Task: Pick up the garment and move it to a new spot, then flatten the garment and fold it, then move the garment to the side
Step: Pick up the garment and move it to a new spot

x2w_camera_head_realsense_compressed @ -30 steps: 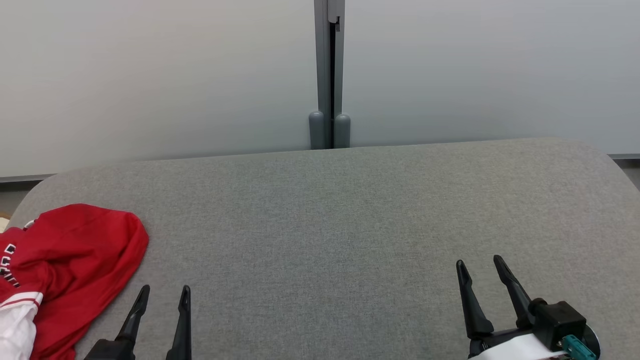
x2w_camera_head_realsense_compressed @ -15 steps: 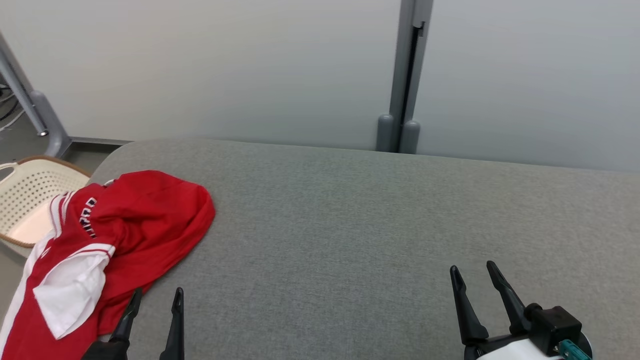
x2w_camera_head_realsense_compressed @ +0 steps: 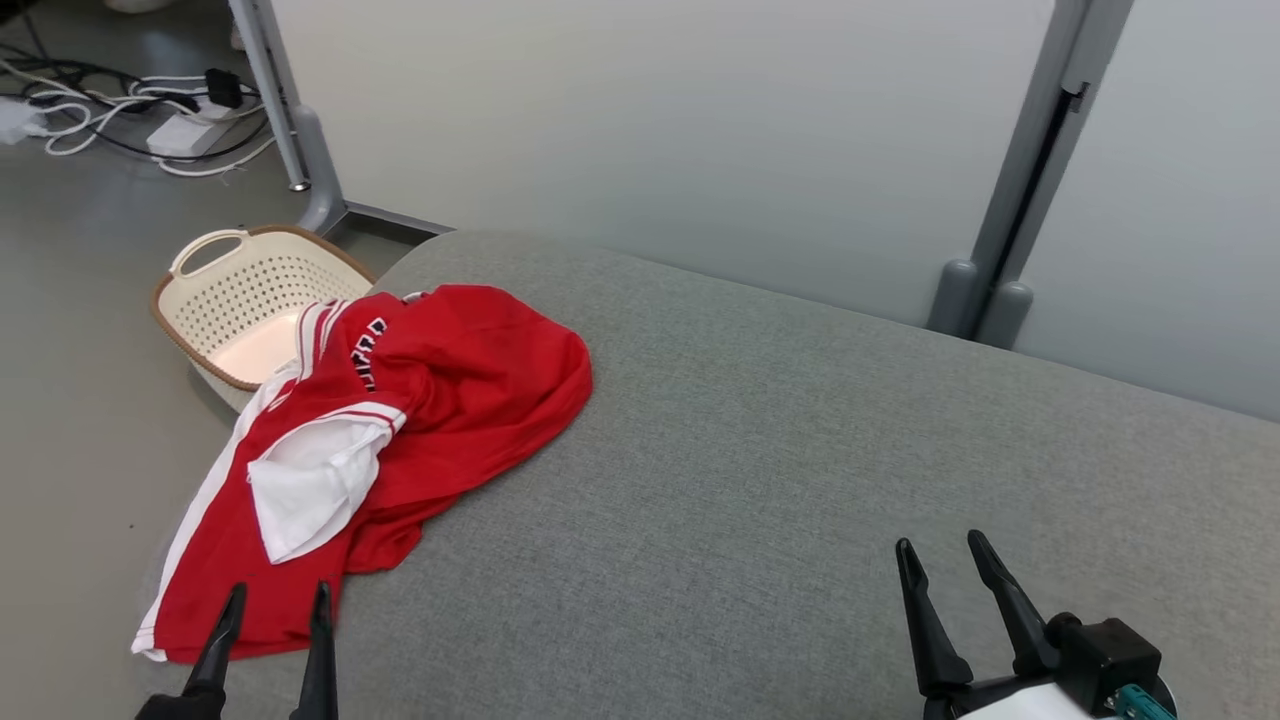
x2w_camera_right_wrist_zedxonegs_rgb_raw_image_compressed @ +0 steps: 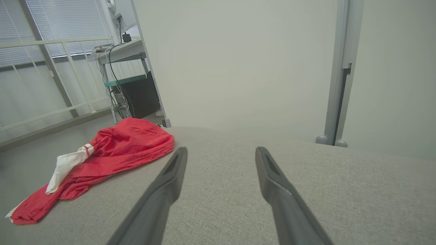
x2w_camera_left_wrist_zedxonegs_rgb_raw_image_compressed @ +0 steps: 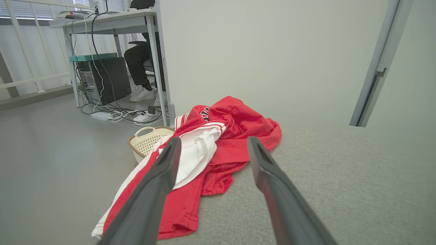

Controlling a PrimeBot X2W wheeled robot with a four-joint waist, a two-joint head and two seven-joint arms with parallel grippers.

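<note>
The garment (x2w_camera_head_realsense_compressed: 440, 400), a red T-shirt with a white sleeve and red-and-white striped trim, lies crumpled at the far left corner of the grey fabric-covered counter (x2w_camera_head_realsense_compressed: 800, 450). Its lower part spills over the counter's left edge. The white sleeve is folded on top of the heap, and dark white-edged letters show on a fold near the striped band. The left pincer (x2w_camera_head_realsense_compressed: 280, 592) has its two dark fingers spread wide and holds nothing. In the head view its tips lie over the garment's near hem, though whether they touch the cloth cannot be told. In the left wrist view the left pincer (x2w_camera_left_wrist_zedxonegs_rgb_raw_image_compressed: 214, 140) points straight at the garment (x2w_camera_left_wrist_zedxonegs_rgb_raw_image_compressed: 235, 136). The right pincer (x2w_camera_head_realsense_compressed: 940, 542) is also spread wide and empty, over bare counter and well apart from the garment (x2w_camera_right_wrist_zedxonegs_rgb_raw_image_compressed: 129, 146), which lies to its left. A cream perforated basket (x2w_camera_head_realsense_compressed: 215, 290) stands on the floor just beyond the heap. A pale partition wall (x2w_camera_head_realsense_compressed: 650, 130) runs behind the counter, and cables (x2w_camera_head_realsense_compressed: 170, 135) lie on the floor.
</note>
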